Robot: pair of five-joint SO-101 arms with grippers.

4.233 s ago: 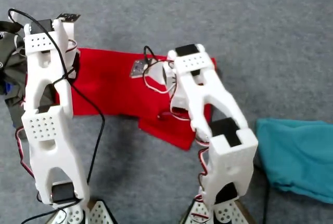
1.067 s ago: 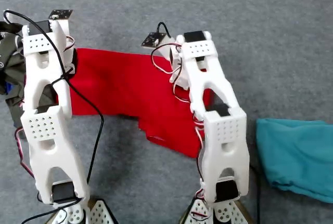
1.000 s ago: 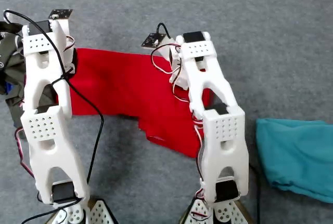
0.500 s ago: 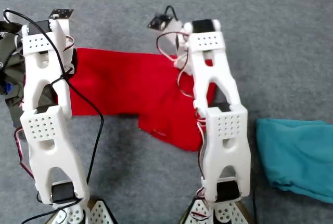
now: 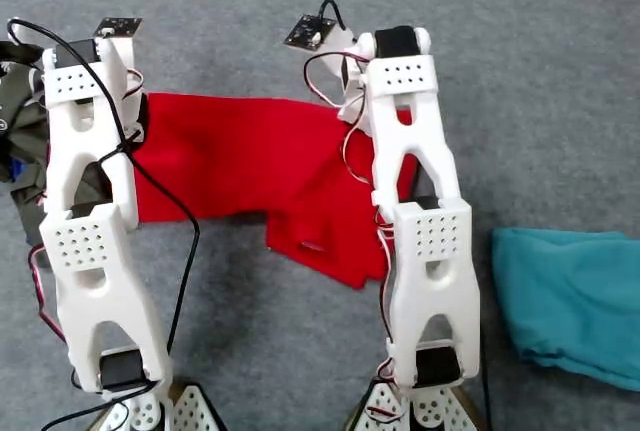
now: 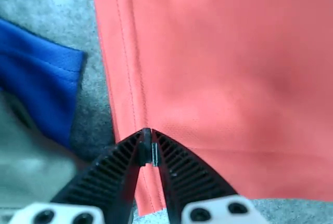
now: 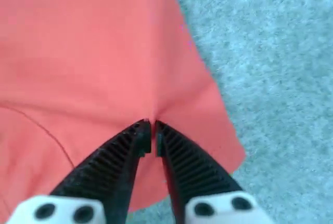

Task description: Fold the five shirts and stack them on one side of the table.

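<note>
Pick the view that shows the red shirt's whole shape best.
The high view: the red shirt lies spread on the table, nearly its whole outline visible. The left wrist view gives a close patch of stitched hem at the left gripper; the right wrist view, an edge puckered at the right gripper.

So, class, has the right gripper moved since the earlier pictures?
Yes. The right gripper, shut on the red shirt, has gone toward the far edge of the table, away from the teal shirt, which lies unmoved.
</note>
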